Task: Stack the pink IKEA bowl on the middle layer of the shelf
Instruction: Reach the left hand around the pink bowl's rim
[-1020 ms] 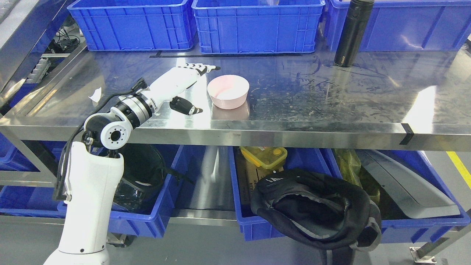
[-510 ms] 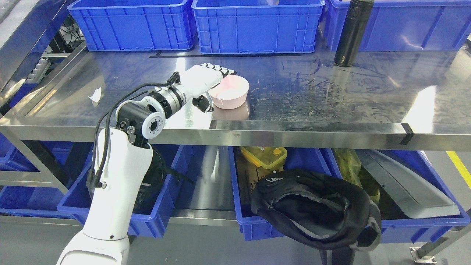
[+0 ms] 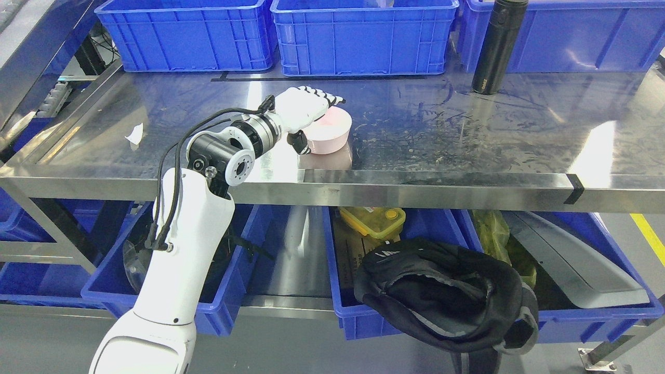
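A pink bowl (image 3: pixel 332 136) stands upright on the steel middle shelf (image 3: pixel 441 130), left of its middle and near the front edge. My left hand (image 3: pixel 320 124) reaches in from the lower left and straddles the bowl's left rim. Its fingers (image 3: pixel 322 97) lie stretched over the bowl's opening and hide the left part of the inside. The thumb (image 3: pixel 300 142) points down beside the outer wall on the near side. The fingers are not curled around the bowl. The bowl rests on the shelf. The right arm is out of view.
Blue crates (image 3: pixel 358 36) line the shelf's back. A black flask (image 3: pixel 496 47) stands at the back right. A white paper scrap (image 3: pixel 135 134) lies at the left. Below, blue bins hold a black bag (image 3: pixel 441 291), a yellow box (image 3: pixel 374 218) and other items.
My left arm has swung right and forward. The hand went from left of the bowl to over its left rim, with the thumb now down beside the wall. The bowl has stayed put.
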### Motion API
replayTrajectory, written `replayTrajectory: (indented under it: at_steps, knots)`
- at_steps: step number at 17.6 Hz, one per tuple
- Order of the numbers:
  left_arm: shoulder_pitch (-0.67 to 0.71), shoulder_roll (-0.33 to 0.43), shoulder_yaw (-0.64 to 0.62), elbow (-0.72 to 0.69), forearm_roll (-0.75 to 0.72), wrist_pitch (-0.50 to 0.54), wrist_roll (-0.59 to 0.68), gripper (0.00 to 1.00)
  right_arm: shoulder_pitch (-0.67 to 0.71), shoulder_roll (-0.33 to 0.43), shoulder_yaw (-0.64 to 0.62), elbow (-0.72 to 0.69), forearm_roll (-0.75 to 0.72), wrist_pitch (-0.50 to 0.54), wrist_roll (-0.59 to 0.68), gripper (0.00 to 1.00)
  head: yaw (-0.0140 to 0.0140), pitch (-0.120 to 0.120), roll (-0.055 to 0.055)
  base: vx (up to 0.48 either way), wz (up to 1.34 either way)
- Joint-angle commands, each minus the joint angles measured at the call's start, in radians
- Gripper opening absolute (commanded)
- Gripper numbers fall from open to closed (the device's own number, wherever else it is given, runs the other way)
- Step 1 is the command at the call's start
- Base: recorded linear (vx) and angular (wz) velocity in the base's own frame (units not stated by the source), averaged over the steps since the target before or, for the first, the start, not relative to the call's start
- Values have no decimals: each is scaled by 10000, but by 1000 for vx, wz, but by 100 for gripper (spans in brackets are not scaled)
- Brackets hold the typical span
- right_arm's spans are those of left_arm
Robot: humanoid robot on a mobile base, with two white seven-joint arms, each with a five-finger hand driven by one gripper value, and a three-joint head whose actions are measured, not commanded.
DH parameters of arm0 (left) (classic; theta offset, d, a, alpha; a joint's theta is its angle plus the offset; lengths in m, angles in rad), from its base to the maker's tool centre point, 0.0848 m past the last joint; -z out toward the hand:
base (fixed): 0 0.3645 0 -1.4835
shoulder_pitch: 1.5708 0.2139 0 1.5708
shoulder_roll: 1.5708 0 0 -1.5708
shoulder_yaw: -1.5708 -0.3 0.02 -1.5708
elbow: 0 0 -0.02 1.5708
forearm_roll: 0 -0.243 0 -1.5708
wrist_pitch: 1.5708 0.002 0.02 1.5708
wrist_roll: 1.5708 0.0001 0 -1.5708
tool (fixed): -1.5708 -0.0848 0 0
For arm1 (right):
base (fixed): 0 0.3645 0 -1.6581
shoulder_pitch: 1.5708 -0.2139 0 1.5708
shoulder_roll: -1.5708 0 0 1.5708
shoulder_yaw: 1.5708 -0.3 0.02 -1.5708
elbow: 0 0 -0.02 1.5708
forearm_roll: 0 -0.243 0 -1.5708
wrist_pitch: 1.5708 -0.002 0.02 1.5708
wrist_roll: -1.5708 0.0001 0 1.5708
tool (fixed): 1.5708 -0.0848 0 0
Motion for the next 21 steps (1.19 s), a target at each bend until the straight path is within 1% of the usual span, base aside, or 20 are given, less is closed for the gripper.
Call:
replayTrajectory:
  at_steps: [1, 5, 9, 12, 14, 17, 21]
  knots:
    - [-136, -255, -346, 752, -529, 423, -6, 99, 153, -175, -1, -175, -2, 6, 3, 100, 0, 0, 0, 0, 0]
    - [-167, -346, -377, 1165, -561, 578, -6, 96, 153, -175, -1, -175, 14, 6, 3, 100, 0, 0, 0, 0, 0]
    - [-182, -970, -377, 1625, -530, 577, -21, 93, 153, -175, -1, -175, -2, 6, 3, 100, 0, 0, 0, 0, 0]
    - [-396, -970, -377, 1779, -545, 608, -21, 87, 153, -175, -1, -175, -2, 6, 3, 100, 0, 0, 0, 0, 0]
    - [-626, -970, -362, 2039, -560, 623, -52, 86, 153, -175, -1, -175, 14, 6, 3, 100, 0, 0, 0, 0, 0]
    - [-842, -970, -239, 2240, -560, 639, -359, 76, 153, -175, -1, -175, -2, 6, 3, 100, 0, 0, 0, 0, 0]
    - [-1148, -970, -208, 2255, -560, 1052, -420, 68, 153, -175, -1, -175, -2, 6, 3, 100, 0, 0, 0, 0, 0]
